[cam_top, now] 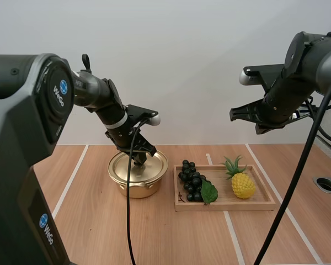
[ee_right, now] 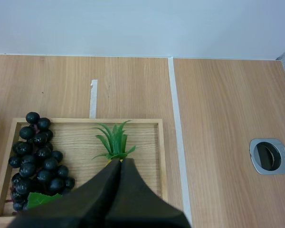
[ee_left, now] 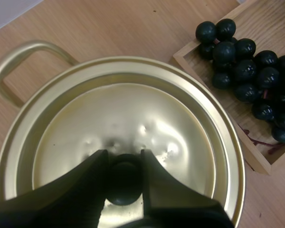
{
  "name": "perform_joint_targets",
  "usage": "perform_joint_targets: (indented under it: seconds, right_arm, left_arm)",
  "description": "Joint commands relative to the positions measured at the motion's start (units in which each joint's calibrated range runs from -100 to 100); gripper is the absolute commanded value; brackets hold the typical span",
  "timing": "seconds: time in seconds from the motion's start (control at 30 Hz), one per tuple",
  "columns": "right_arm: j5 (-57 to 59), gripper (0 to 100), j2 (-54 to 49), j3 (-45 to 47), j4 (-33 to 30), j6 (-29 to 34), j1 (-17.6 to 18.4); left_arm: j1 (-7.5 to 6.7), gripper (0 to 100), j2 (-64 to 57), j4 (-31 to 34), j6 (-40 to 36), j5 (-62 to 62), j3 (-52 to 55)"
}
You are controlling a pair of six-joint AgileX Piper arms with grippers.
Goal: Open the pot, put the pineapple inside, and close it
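A gold pot with its lid on stands left of the wooden tray. My left gripper is down on the lid, its fingers closed on either side of the black knob. A yellow pineapple with green leaves lies in the tray's right half. My right gripper hangs high above the tray, its fingers together as one dark wedge over the pineapple, holding nothing.
A bunch of dark grapes with a green leaf lies in the tray's left half, close to the pot. White tape lines cross the wooden table. A round metal grommet sits at the far right.
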Motion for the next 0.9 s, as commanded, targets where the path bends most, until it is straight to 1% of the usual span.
perform_joint_targets:
  seconds: [0.0, 0.13, 0.27, 0.53, 0.63, 0.83, 0.87]
  right_arm:
    - [-1.78, 0, -0.16, 0.14, 0.05, -0.44, -0.24]
    - [-2.28, 0, 0.84, 0.14, -0.37, -0.44, -0.24]
    - [-1.58, 0, 4.12, 0.14, -0.33, -0.44, -0.24]
    - [-0.32, 0, 11.20, 0.14, -0.37, -0.44, -0.24]
    - [0.25, 0, 13.27, 0.14, -0.37, -0.44, -0.24]
    - [2.28, 0, 16.05, 0.14, -0.51, -0.52, -0.24]
    - [2.45, 3, 16.22, 0.14, -0.51, -0.52, -0.24]
  left_arm:
    - [-0.21, 0, -3.15, -0.51, -0.09, 3.39, -1.15]
    - [-0.21, 0, -9.83, -0.51, -0.09, 2.97, -3.20]
    - [-0.14, 0, -17.87, -0.54, -0.09, 2.56, -6.70]
    - [-0.14, 0, -34.19, -0.65, -0.09, -3.50, -12.43]
    - [-0.14, 0, -39.06, -0.68, 0.11, -6.88, -13.46]
    - [-0.14, 0, -46.99, -0.77, 0.11, -18.03, -13.46]
    - [-0.14, 0, -47.88, -0.77, 0.11, -19.14, -13.46]
